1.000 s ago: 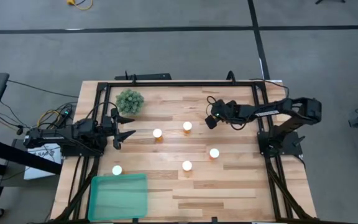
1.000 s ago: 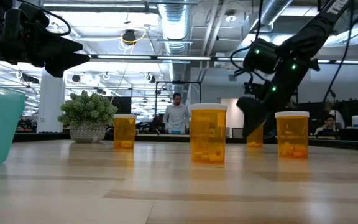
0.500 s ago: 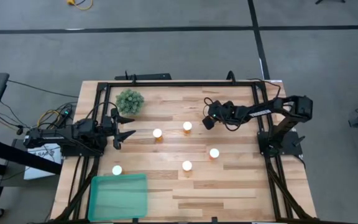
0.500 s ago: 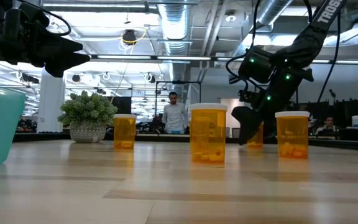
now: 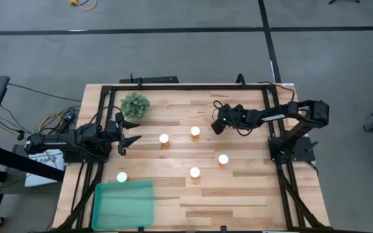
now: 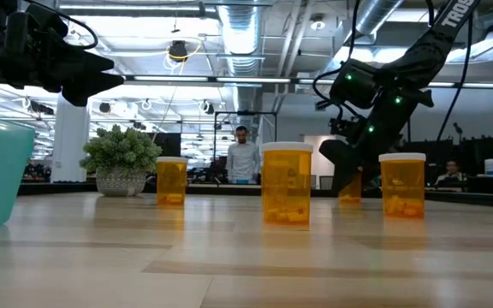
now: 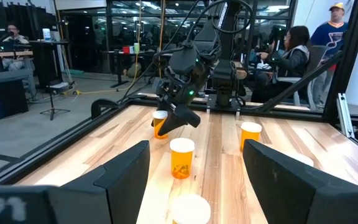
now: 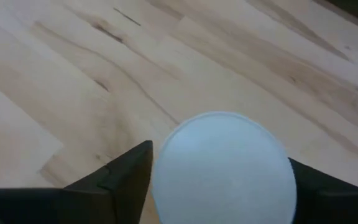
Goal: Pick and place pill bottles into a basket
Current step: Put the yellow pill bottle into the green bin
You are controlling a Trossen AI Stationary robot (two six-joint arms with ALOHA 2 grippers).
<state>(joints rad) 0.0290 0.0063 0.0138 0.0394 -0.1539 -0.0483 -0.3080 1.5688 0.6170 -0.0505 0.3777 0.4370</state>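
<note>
Bottle (image 8: 224, 163) near the tabletop's far edge now sits between the right claw's (image 5: 217, 127) fingers, which have narrowed around its cap; grasp beginning, lift next.

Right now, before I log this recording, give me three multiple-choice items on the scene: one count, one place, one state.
1. How many pill bottles lie in the basket?
A. none
B. two
C. four

2. Where is the right gripper?
A. over the basket
B. down at a white-capped pill bottle, far from the basket
C. beyond the table's edge

3. What state is the left gripper in?
A. shut on a bottle
B. open and empty
C. out of sight

Answers:
1 A: the high view shows only the teal floor inside the basket.
2 B: the right wrist view shows a white cap right in front of that gripper, and the low view shows the gripper down at bottle height.
3 B: in the left wrist view, the two fingers stand wide apart with nothing between them.
</note>
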